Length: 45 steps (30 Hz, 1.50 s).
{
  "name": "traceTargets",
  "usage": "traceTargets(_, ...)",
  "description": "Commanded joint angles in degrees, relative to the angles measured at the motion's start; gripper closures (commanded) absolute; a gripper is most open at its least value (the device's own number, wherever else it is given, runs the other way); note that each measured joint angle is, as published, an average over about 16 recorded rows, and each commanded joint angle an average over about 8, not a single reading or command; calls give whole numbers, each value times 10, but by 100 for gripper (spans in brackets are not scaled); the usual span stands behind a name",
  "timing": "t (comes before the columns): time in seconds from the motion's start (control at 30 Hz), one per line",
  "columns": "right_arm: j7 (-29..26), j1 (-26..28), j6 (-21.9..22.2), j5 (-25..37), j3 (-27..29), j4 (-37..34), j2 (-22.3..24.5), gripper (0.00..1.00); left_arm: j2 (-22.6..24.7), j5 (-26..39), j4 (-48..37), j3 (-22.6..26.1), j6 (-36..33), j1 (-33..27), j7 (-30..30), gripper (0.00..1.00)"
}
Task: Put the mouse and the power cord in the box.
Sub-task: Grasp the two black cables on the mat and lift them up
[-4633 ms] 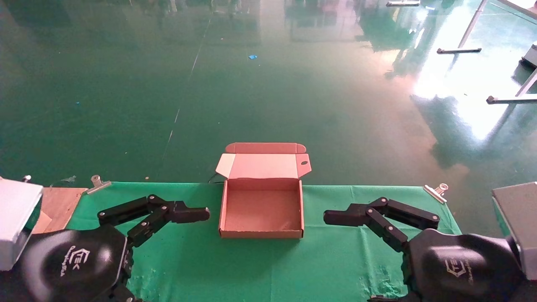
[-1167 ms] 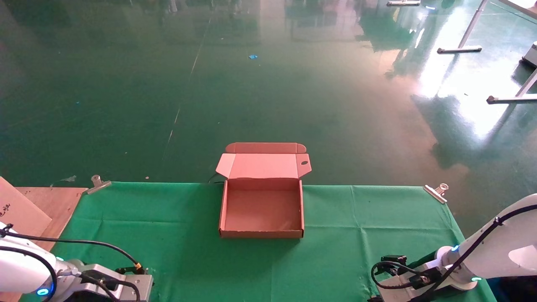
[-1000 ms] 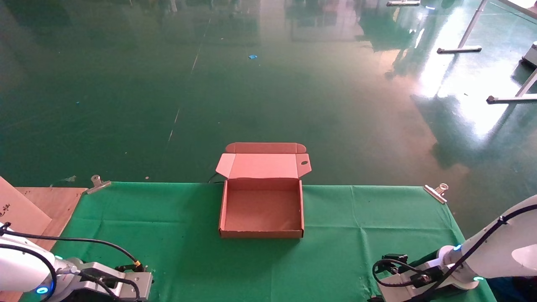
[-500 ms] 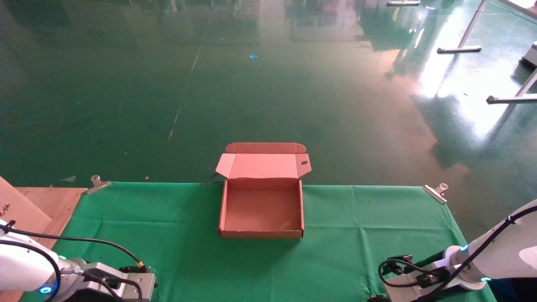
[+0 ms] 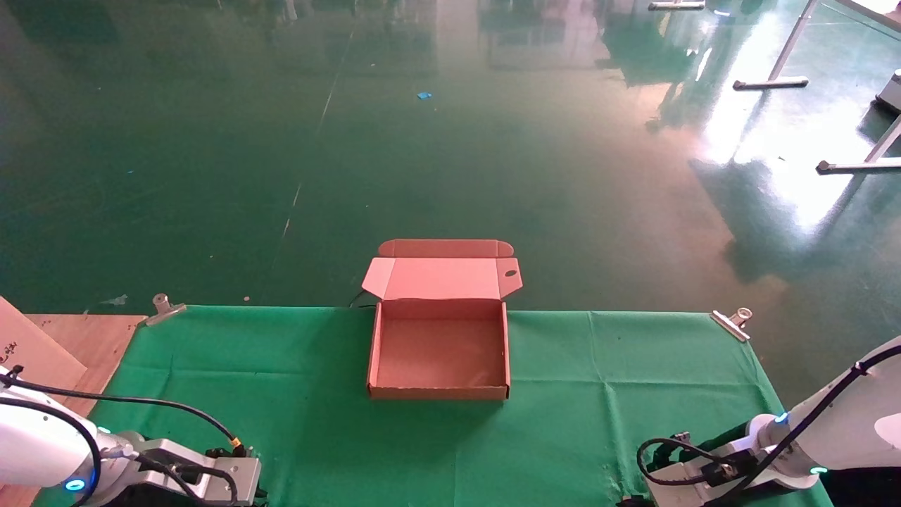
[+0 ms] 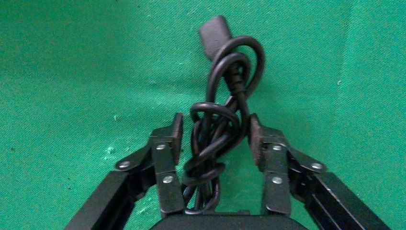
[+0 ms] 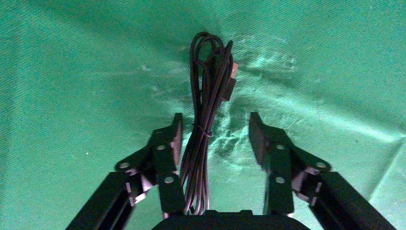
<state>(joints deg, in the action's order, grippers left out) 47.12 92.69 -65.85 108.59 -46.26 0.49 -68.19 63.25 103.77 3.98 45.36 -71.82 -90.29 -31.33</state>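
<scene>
The brown cardboard box (image 5: 436,352) stands open and empty at the middle of the far table edge, its lid (image 5: 442,278) folded back. In the left wrist view the power cord (image 6: 218,139), a knotted black bundle with its plug (image 6: 214,32) pointing away, lies on the green cloth between the fingers of my open left gripper (image 6: 214,134). In the right wrist view my right gripper (image 7: 215,133) is open over a thin tied cable bundle (image 7: 206,110) with a USB plug, which lies close to one finger. The mouse body is out of view.
Both arms reach low over the near table edge, the left arm (image 5: 176,479) at the near left and the right arm (image 5: 711,472) at the near right. Metal clips (image 5: 163,308) (image 5: 732,322) pin the cloth's far corners. A wooden board (image 5: 91,338) lies at the left.
Several seconds ago both grippers hung high beside the box; they have since dropped to the near table edge. Over the last second both wrists sank slightly lower. The box has not moved.
</scene>
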Motion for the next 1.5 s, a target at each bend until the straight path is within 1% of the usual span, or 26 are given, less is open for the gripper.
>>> traceTargets(0.03, 1, 0, 0, 1, -1, -1, 0, 100, 0, 0, -2, 0, -1, -1, -2, 100)
traceTargets(0.37, 2, 1, -14, -10, 7, -5, 6, 100, 0, -1, -10, -1, -9, -3, -10, 100)
traceTargets(0.63, 4, 3, -15, -14, 10, -5, 12, 100, 0, -2, -14, -1, -15, -7, -14, 100)
traceTargets(0.87, 9, 17, -30, -28, 20, -3, 26, 100, -2, -2, -11, -1, -29, -24, -16, 100)
traceTargets(1.0, 13, 39, -51, -39, 27, 3, 33, 100, -2, 0, -3, 0, -41, -47, -16, 100)
traceTargets(1.17, 16, 79, -82, -51, 36, 12, 37, 100, -1, 5, 15, 3, -59, -84, -14, 100)
traceTargets(1.33, 9, 124, -110, -61, 43, 19, 29, 100, 2, 10, 37, 6, -72, -127, -6, 100)
traceTargets(1.5, -4, 168, -126, -68, 47, 25, 15, 100, 10, 12, 57, 5, -81, -172, 1, 100)
